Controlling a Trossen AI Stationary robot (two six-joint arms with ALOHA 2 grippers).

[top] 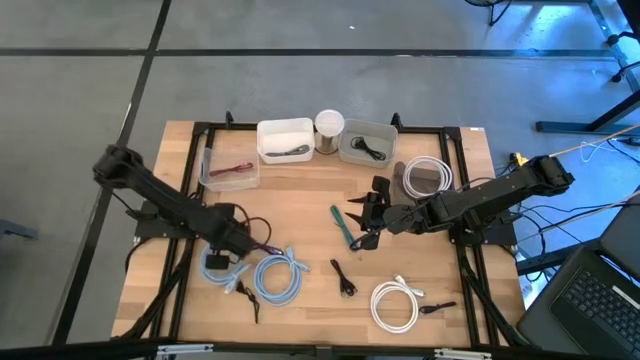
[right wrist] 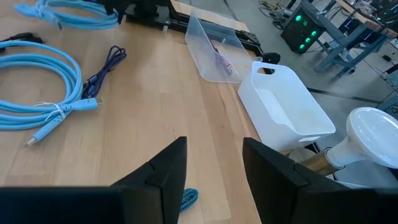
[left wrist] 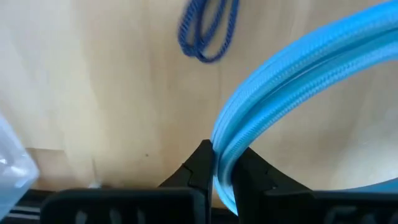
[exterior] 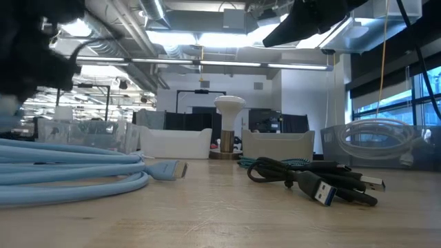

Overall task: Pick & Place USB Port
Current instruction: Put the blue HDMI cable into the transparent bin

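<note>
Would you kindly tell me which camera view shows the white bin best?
The right wrist view: the white plastic bin shows whole, its inside visible. The high view shows it small, holding something dark; the low view shows only its side; the left wrist view misses it.

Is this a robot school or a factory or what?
Probably a robotics lab in a big open workshop. A wooden table holds sorted cables and bins; rows of ceiling lights and racks of equipment fill the room behind.
</note>
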